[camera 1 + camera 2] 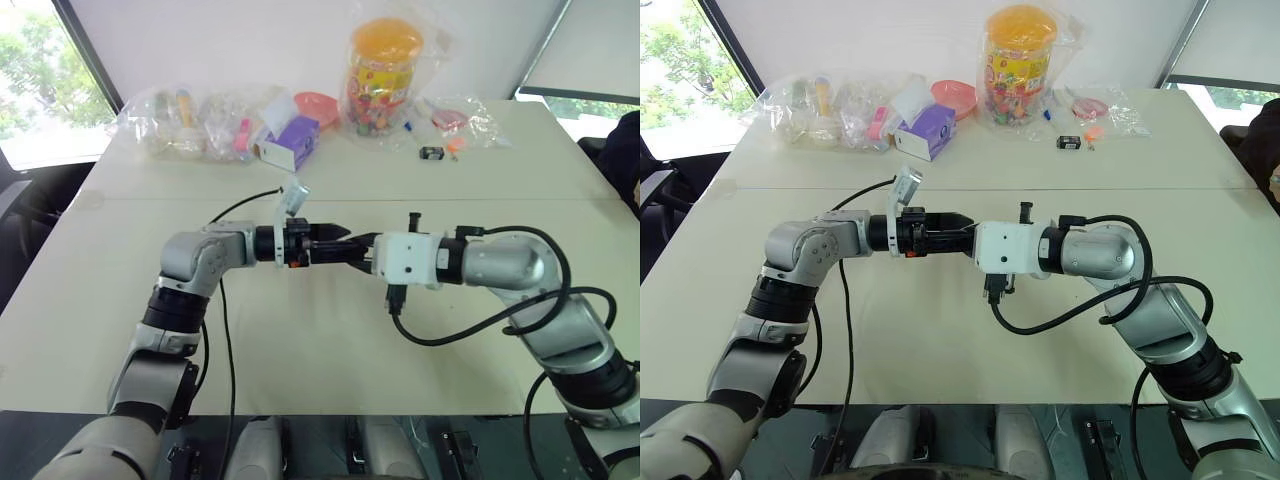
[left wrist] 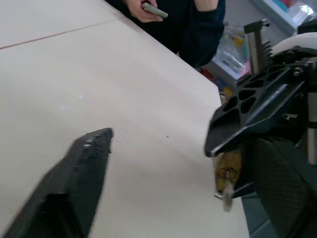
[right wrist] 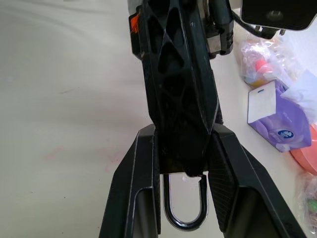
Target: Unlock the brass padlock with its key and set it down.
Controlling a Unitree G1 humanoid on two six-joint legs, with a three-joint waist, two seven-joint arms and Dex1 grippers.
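Left eye view: candy jar (image 1: 385,78) inside plastic bag (image 1: 432,60).

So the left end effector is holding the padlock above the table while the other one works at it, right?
Not quite: the right end effector holds the padlock, not the left. The right wrist view shows its fingers clamped either side, with the shackle hanging between them. The left end effector works at it, above the table.
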